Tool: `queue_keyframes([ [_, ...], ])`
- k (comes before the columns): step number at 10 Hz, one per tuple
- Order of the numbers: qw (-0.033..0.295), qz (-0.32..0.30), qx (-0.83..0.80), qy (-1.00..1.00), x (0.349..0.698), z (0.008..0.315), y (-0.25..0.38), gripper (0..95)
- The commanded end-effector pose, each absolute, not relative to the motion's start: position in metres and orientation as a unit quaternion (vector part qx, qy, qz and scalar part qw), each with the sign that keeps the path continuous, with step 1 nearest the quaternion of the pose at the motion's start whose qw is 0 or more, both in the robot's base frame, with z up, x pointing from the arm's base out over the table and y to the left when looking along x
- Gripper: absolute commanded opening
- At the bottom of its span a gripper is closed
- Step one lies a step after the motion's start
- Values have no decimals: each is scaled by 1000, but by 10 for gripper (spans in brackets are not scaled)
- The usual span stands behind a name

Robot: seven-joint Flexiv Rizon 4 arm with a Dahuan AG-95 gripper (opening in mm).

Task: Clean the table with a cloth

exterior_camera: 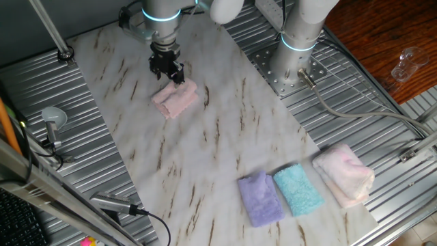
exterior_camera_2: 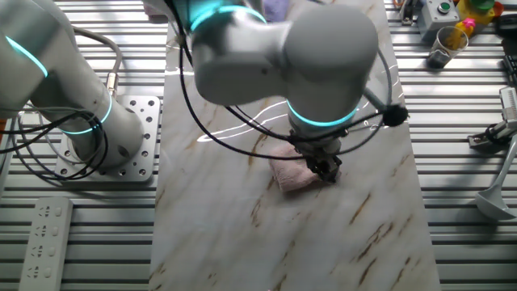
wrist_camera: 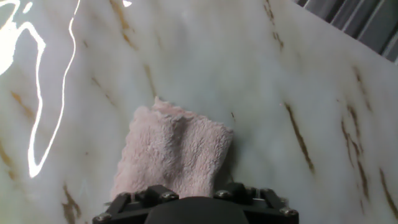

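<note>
The cloth (exterior_camera: 175, 99) is a small fluffy salmon-pink towel, bunched, lying on the far half of the white marble-look table (exterior_camera: 205, 157). My gripper (exterior_camera: 168, 70) stands upright over the cloth's far end with its fingers open above the fabric. In the other fixed view the gripper (exterior_camera_2: 326, 167) sits at the right edge of the cloth (exterior_camera_2: 291, 173). In the hand view the cloth (wrist_camera: 174, 152) spreads out from under the gripper body, and the fingertips are hidden.
A purple folded towel (exterior_camera: 260, 198), a teal towel (exterior_camera: 298, 189) and a larger pale pink bundled towel (exterior_camera: 345, 174) lie at the near end of the board. A second arm's base (exterior_camera: 293, 61) stands on the ribbed metal surface to the right.
</note>
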State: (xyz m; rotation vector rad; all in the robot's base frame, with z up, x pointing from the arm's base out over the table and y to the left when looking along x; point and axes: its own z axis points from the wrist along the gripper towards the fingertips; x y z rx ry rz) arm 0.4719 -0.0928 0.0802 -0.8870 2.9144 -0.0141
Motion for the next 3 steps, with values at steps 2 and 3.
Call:
queue_keyframes([
  [2,49,0,-275,960,470,86,-90,570],
  [3,49,2,-277,959,470,86,-90,570],
])
